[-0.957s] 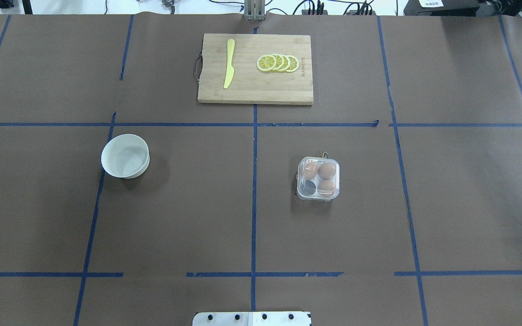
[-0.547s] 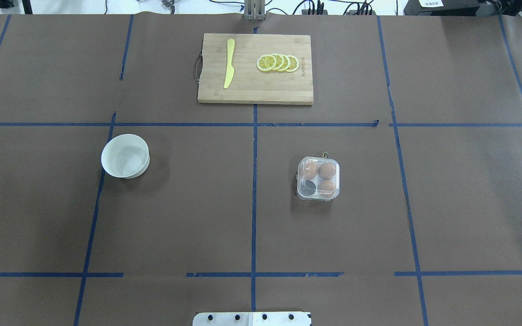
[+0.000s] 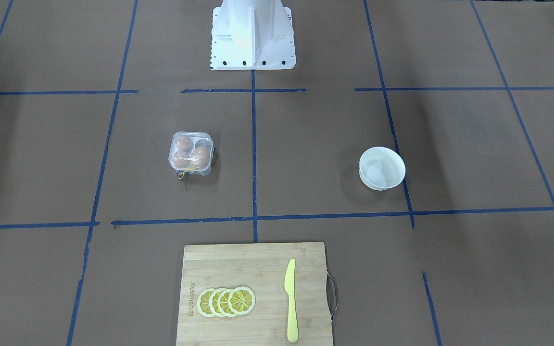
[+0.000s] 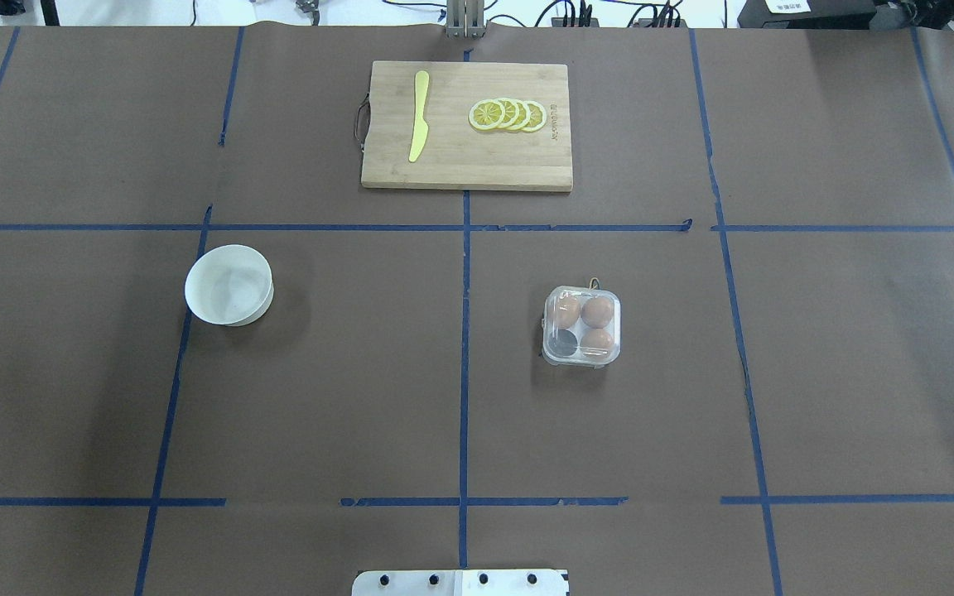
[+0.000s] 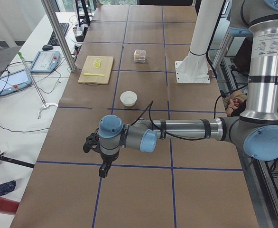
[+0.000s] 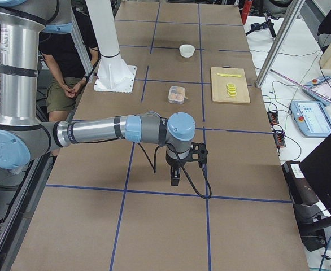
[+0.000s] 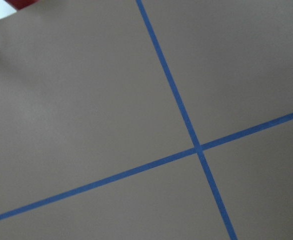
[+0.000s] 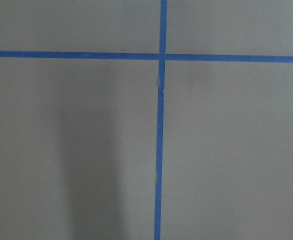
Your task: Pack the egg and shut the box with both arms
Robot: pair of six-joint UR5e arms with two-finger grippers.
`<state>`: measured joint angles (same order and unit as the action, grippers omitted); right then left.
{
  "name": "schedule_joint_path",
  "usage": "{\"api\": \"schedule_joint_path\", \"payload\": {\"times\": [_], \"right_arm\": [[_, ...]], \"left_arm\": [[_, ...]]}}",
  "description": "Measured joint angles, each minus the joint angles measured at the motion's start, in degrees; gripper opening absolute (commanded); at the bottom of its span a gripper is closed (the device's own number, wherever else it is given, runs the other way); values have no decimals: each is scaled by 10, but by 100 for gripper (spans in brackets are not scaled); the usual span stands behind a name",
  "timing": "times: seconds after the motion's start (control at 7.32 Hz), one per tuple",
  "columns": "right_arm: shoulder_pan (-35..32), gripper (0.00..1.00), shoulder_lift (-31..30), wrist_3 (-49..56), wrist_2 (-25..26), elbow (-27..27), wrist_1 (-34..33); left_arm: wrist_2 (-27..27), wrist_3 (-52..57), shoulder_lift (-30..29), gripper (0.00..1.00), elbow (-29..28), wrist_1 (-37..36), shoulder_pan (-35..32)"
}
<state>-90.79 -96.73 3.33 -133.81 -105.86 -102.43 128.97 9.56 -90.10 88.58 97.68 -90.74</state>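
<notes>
The clear box (image 4: 581, 326) sits right of the table's middle, and shows in the front view (image 3: 190, 153) too. Three orange-brown eggs fill three cells, one of them the egg (image 4: 598, 310) at the far right. The near-left cell (image 4: 564, 340) is dark and empty. The transparent lid seems to lie over the cells. The left gripper (image 5: 102, 170) hangs over bare table far from the box, seen only in the left side view. The right gripper (image 6: 175, 179) hangs likewise in the right side view. I cannot tell whether either is open or shut.
A white bowl (image 4: 228, 285) stands left of centre and looks empty. A wooden cutting board (image 4: 460, 170) at the far edge holds a yellow knife (image 4: 419, 116) and lemon slices (image 4: 508, 115). The white pedestal (image 3: 252, 33) stands at the robot's side.
</notes>
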Motion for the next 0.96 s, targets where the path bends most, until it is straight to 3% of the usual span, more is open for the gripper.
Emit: {"api": "schedule_joint_path", "payload": {"times": [0.41,0.96], "right_arm": [[-2,100,0,-1,-1,8,-1],[-21,100,-1,-2,-4,35,-1]], "left_arm": [[46,-3,-1,100,49,-124,0],[53,-4,2,100,56,-122,0]]}}
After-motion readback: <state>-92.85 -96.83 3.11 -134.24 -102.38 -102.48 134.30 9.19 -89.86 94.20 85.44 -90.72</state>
